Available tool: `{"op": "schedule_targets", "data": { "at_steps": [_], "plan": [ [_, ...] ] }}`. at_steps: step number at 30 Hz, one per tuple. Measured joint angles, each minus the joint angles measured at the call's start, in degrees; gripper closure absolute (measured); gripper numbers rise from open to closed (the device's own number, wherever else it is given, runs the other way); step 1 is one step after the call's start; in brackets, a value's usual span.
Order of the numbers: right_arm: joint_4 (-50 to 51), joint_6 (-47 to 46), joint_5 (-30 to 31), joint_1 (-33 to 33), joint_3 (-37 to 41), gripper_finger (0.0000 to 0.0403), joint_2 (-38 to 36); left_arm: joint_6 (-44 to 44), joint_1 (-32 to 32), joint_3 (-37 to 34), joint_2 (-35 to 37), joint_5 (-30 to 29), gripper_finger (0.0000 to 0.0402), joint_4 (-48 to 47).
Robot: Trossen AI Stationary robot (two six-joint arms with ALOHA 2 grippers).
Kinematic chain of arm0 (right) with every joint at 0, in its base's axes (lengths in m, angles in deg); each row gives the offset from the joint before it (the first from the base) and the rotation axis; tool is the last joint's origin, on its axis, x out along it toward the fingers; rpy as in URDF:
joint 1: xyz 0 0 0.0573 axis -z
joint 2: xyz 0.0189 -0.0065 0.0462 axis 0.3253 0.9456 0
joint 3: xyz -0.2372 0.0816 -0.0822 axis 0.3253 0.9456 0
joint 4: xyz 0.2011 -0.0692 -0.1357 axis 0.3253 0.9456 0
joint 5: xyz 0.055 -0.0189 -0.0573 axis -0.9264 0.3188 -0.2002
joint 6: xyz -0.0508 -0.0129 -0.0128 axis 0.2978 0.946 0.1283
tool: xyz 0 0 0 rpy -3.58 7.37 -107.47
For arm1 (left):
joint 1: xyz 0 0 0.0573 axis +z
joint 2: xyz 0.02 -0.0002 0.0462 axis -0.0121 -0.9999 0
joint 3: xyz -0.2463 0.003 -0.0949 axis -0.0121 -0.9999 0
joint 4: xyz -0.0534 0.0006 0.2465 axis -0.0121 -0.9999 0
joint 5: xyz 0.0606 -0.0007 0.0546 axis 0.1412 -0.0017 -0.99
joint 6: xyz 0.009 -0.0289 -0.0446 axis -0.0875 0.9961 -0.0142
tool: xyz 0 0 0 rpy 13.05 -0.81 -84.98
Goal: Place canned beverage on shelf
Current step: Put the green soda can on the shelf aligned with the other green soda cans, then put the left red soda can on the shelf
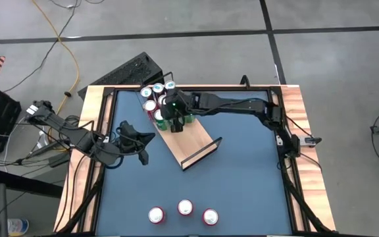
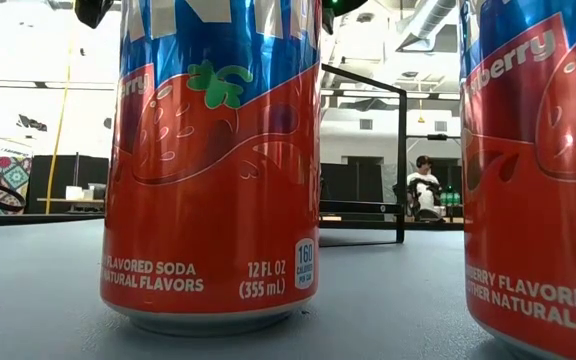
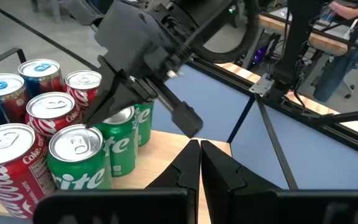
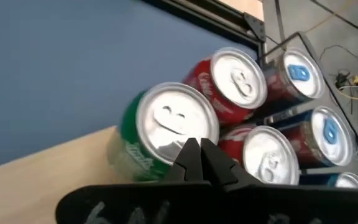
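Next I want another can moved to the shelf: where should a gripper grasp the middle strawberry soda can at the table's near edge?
Grip the middle strawberry soda can around its round side wall, coming down from above or from the open table side. It stands upright with gaps to both neighbouring cans, probably leaving finger room, and its shelf side is unobstructed.

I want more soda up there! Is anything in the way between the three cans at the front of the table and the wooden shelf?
Nothing visible. Bare blue table lies between the three cans and the shelf's empty end.
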Motion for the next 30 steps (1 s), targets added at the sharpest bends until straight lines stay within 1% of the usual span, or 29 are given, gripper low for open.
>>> {"op": "schedule_targets", "data": {
  "at_steps": [10, 25, 30],
  "plan": [
    [3.49, -1.13, 0.04, -1.36, 0.00, 0.0403, -0.03, -0.02, 0.00, 0.00, 0.00, 0.04, 0.0401, -0.04],
    [3.86, -0.69, 0.00, -4.10, -0.01, 0.0403, -0.33, -0.01, 0.00, -0.01, -0.02, -0.08, 0.0401, -1.08],
    [6.15, 0.47, -0.02, -4.85, -3.97, 0.0403, -2.52, 0.00, 0.00, -0.02, -0.02, -0.35, 0.0401, -1.92]
  ]
}}
